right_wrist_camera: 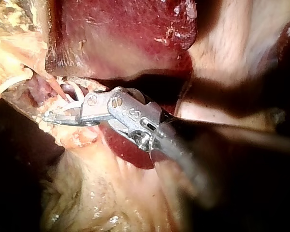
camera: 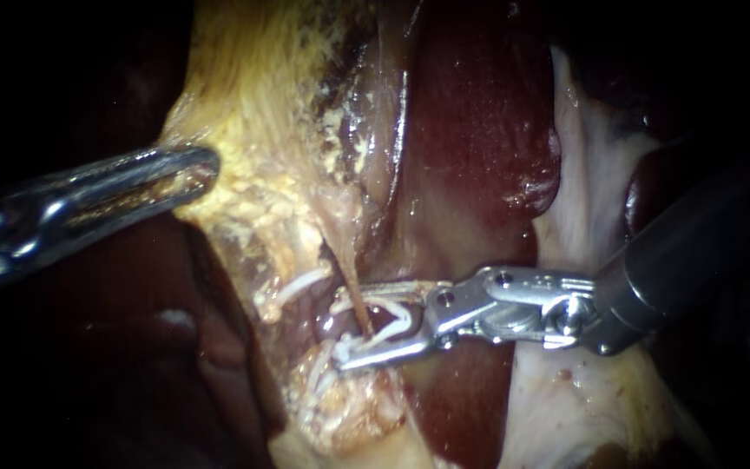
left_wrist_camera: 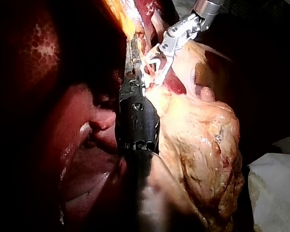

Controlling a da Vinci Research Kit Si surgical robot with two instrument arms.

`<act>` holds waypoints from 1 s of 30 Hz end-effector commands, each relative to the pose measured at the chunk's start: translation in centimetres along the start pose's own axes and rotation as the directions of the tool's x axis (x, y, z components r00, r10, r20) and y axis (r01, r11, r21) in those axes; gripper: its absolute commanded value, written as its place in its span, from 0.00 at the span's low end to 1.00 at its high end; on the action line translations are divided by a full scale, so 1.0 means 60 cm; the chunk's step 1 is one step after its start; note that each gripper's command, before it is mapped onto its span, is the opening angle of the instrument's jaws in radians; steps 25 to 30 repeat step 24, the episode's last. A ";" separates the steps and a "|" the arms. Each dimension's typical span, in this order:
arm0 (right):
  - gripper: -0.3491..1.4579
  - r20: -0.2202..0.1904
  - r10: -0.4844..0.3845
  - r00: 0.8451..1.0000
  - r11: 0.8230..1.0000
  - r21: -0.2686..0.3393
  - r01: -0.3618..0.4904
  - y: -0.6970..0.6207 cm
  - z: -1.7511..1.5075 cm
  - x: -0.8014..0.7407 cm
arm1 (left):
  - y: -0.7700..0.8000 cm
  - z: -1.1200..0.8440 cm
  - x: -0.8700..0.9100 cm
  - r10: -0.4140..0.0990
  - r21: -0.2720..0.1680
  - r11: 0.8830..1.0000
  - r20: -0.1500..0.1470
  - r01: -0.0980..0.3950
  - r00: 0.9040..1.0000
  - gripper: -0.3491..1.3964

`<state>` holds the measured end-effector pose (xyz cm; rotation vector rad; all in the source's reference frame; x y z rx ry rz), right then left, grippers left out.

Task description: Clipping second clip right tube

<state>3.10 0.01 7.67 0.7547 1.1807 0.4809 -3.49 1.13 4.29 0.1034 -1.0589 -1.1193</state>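
One clip (camera: pixel 395 325), held wide in the right instrument's (camera: pixel 345 329) jaws, straddles the tube (camera: pixel 359 306), still unsqueezed; the left instrument's (camera: pixel 205 167) jaws pinch tissue (camera: pixel 245 130).

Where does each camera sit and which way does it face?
Endoscope: close over the liver, facing the tube; left instrument enters left, right instrument right.
Left wrist: on the left arm, looking along its shaft toward the right instrument.
Right wrist: on the right arm, looking along its shaft to its jaws.
Shared: all show the right instrument holding a clip.
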 end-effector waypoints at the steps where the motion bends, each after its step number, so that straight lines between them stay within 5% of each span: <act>1: 0.45 0.000 -0.003 1.000 1.000 0.000 0.003 -0.0001 -0.0002 0.0000 | 0.0000 0.0000 0.0000 0.000 0.000 1.000 0.000 0.000 1.000 0.00; 3: 0.34 0.003 0.026 1.000 1.000 0.002 -0.026 -0.0002 -0.0009 -0.0001 | 0.0000 0.0000 0.0000 0.000 0.000 1.000 0.000 0.000 1.000 0.00; 6: 0.00 0.027 0.058 0.998 0.998 -0.024 -0.057 -0.0005 -0.0018 -0.0003 | 0.0000 0.0000 0.0001 0.000 0.000 1.000 0.000 0.000 1.000 0.00; 30: 0.00 0.039 0.082 0.996 0.996 -0.040 -0.081 -0.0001 -0.0021 -0.0007 | 0.0002 0.0002 0.0002 0.000 0.000 1.000 0.000 0.000 1.000 0.00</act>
